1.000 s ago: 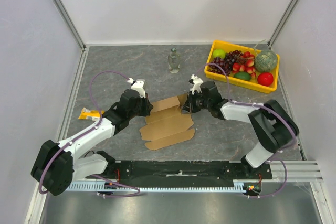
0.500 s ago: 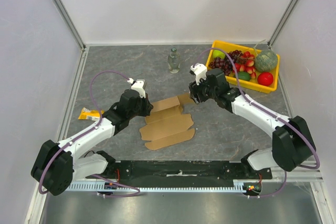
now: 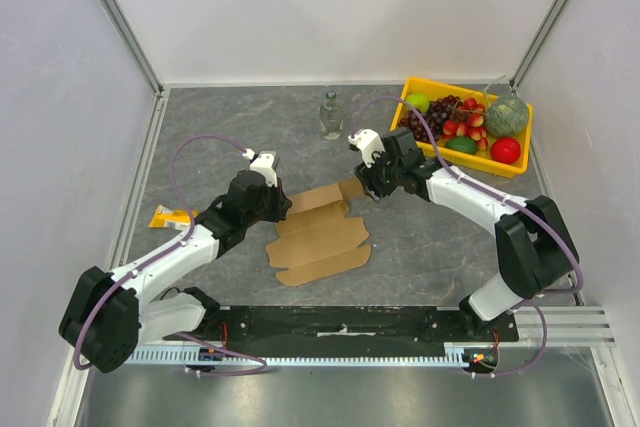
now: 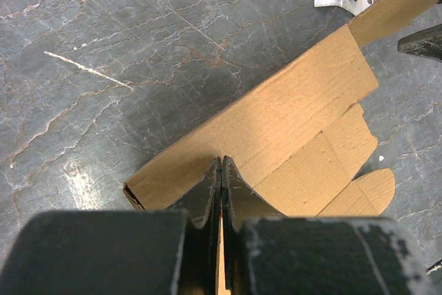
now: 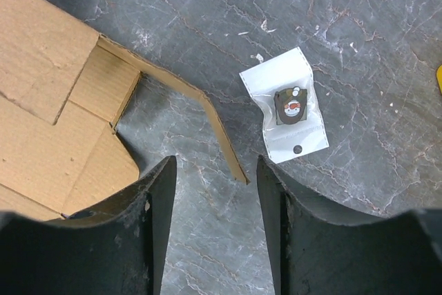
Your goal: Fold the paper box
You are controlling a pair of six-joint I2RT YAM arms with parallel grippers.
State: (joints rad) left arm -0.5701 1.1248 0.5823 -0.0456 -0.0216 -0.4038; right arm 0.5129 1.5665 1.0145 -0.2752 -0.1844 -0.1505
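Above the far flap (image 5: 224, 139), the right pincer (image 5: 215, 165) is hovering half open and empty, having just let go and drawn back; the left pincer (image 4: 221, 170) is shut above the paper box (image 3: 318, 237), lying largely unfolded on the tabletop (image 3: 430, 247)

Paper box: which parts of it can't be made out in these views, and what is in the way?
- Left wrist: the shut left pincer covers the near edge of the paper box. The bottom edge of the frame cuts off the rest.
- Top external: the same pincer hides the box's left end.
- Right wrist: the box runs off the left edge. Only a corner and a thin flap show ahead of the open right pincer.
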